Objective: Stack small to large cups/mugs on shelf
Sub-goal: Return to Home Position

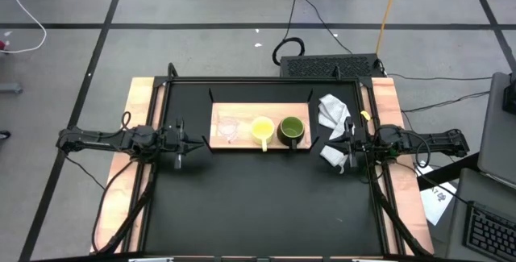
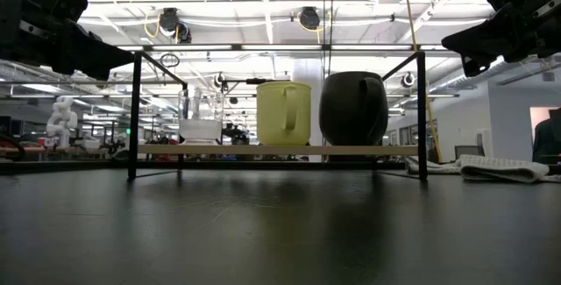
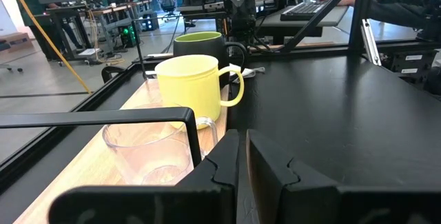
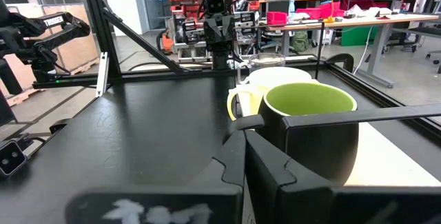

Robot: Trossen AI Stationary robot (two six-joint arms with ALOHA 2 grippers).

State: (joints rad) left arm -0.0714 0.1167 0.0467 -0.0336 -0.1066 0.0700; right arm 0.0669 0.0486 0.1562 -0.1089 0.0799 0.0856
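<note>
High view: the shelf lies crosswise on the table. On it stand the glass cup, yellow mug and green mug in a row. The left hand is off the glass end, the right hand off the green end.
Low view: all three upright.
Wrist views: I read both hands closed, empty.

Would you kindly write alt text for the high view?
On the wooden shelf stand a clear glass cup, a yellow mug and a dark green mug in a row. The left claw and right claw wait at either side.
</note>
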